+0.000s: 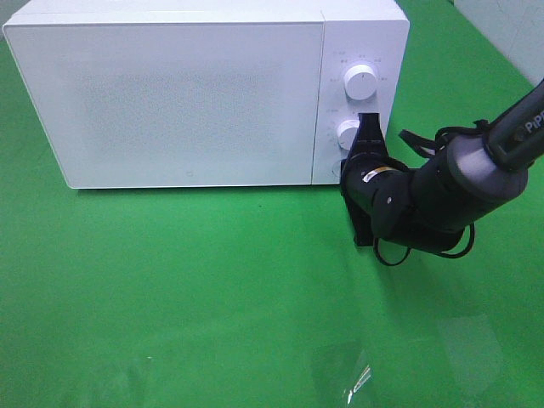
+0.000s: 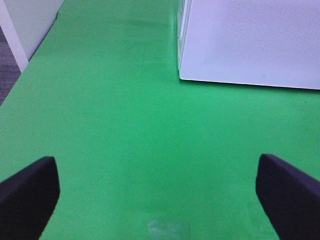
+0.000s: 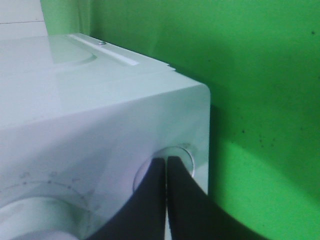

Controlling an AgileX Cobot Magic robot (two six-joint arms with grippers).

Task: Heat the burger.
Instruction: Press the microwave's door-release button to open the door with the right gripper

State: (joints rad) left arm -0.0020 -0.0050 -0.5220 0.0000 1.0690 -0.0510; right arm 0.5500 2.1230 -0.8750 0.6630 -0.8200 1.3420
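A: Where's the burger?
B: In no view. I'd guess it sits behind the closed door of the boxy white plastic microwave [image 1: 170,102].
A: Pincers?
B: Right gripper [image 1: 368,126] clenched, empty, tips at the round white door-release button; left gripper [image 2: 157,192] released above the green mat [image 1: 212,289].
A: Risk?
B: Pinched-together tips could skid off the smooth button, leaving the door shut
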